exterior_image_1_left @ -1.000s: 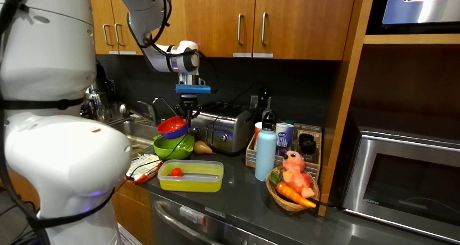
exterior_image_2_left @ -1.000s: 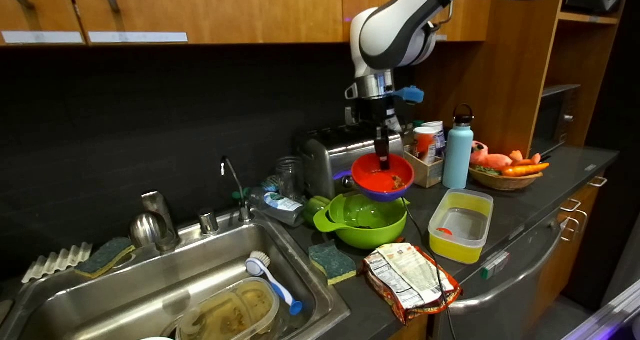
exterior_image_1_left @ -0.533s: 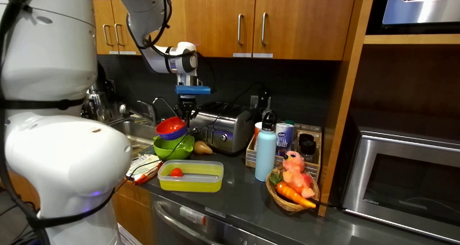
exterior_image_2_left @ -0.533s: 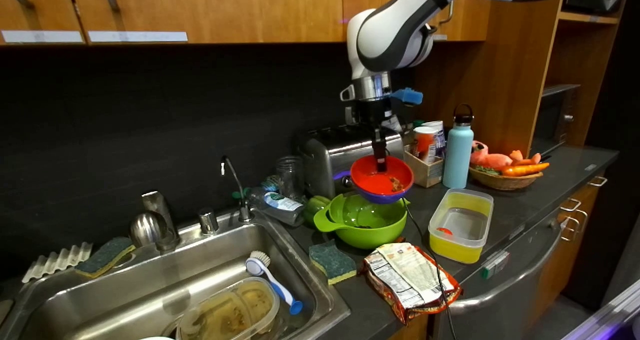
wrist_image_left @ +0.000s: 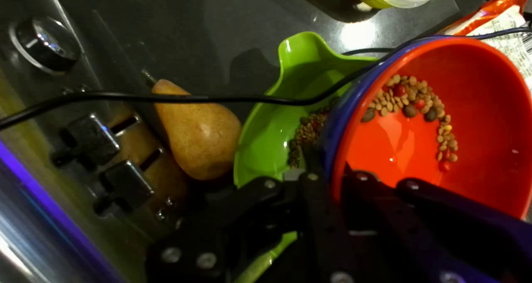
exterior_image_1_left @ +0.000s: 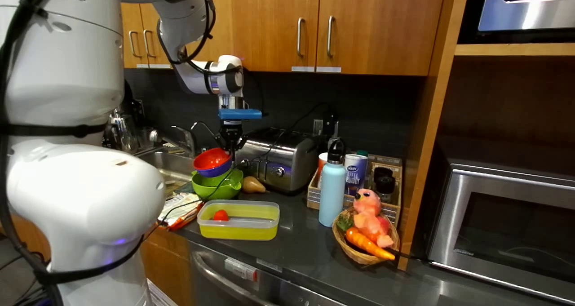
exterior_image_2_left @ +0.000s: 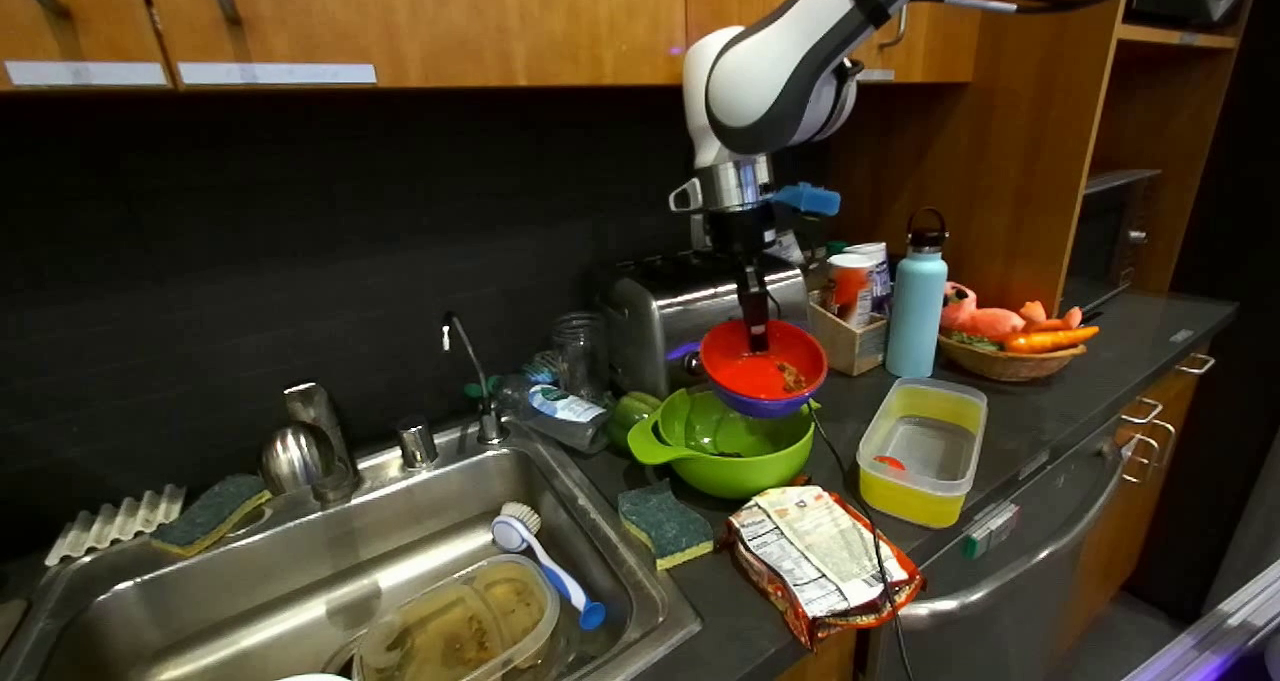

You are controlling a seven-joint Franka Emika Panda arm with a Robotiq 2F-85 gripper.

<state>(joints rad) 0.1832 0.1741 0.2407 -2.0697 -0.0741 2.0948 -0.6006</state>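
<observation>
The red bowl (exterior_image_2_left: 735,371), blue on its outside, hangs in the air, tilted, the gripped side higher. My gripper (wrist_image_left: 338,177) is clamped on its rim, one finger inside and one outside. Whether this is one bowl or two nested, I cannot establish. A dry mix (wrist_image_left: 392,104) of tan, red and dark pieces lies in it.

Progress, in my judgement: grasp and lift complete; the red bowl neither emptied nor set down.

Below it, at least in part, stands the green bowl (exterior_image_2_left: 720,476), with a similar mix inside; contact between the two cannot be confirmed. A pear (wrist_image_left: 199,137) lies between green bowl and toaster (exterior_image_1_left: 296,162); a black cord (wrist_image_left: 216,99) crosses in front of the pear. A yellow box (exterior_image_1_left: 238,232) nearby contains a red piece (exterior_image_1_left: 220,215). A bag (exterior_image_2_left: 820,561) and a sponge (exterior_image_2_left: 665,521) lie beside the sink (exterior_image_2_left: 250,601).

Surface: a dark, glossy counter (exterior_image_1_left: 296,238). Farther along stand a blue bottle (exterior_image_1_left: 332,193) and a basket (exterior_image_1_left: 355,253) with a plush bird (exterior_image_1_left: 368,216) and a carrot (exterior_image_1_left: 370,243).

Room: a kitchen, wooden cabinets (exterior_image_1_left: 382,27) above, a microwave (exterior_image_1_left: 507,234) past the basket.
</observation>
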